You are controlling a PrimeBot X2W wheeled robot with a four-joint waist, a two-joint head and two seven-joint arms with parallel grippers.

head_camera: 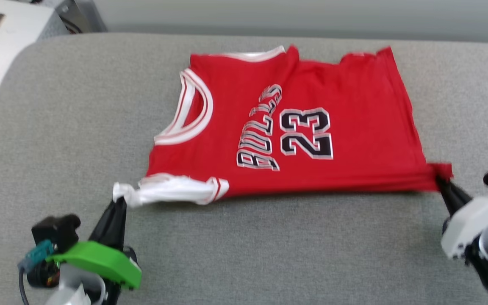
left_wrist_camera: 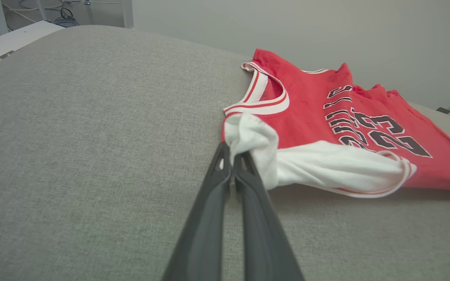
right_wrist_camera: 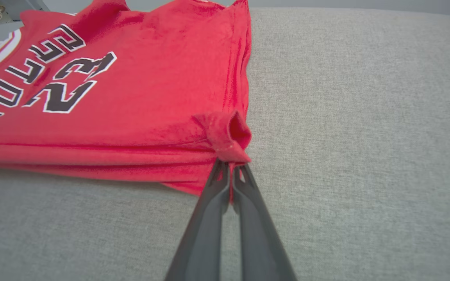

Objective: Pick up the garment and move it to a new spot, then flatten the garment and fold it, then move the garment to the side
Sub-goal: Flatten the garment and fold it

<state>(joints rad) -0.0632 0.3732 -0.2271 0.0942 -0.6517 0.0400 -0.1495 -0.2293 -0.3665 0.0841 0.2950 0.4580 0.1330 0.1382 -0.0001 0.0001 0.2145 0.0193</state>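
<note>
Head view is showing us the garment (head_camera: pixel 303 127) lying front-up on the grey fabric surface (head_camera: pixel 79 127), collar toward our left and hem toward our right, with the lettering and the 23 facing up. We are pinching it at both near corners. Our left jaws are clenching the bunched end of the white sleeve (left_wrist_camera: pixel 252 136), the two dark fingers (left_wrist_camera: pixel 209 203) pressing together on the cloth, and our right jaws are grasping the bunched red hem corner (right_wrist_camera: pixel 229 136) in the same way. Between the two grips the near edge is running straight and taut, stacked in several layers, with a thin shadow showing beneath it.
</note>
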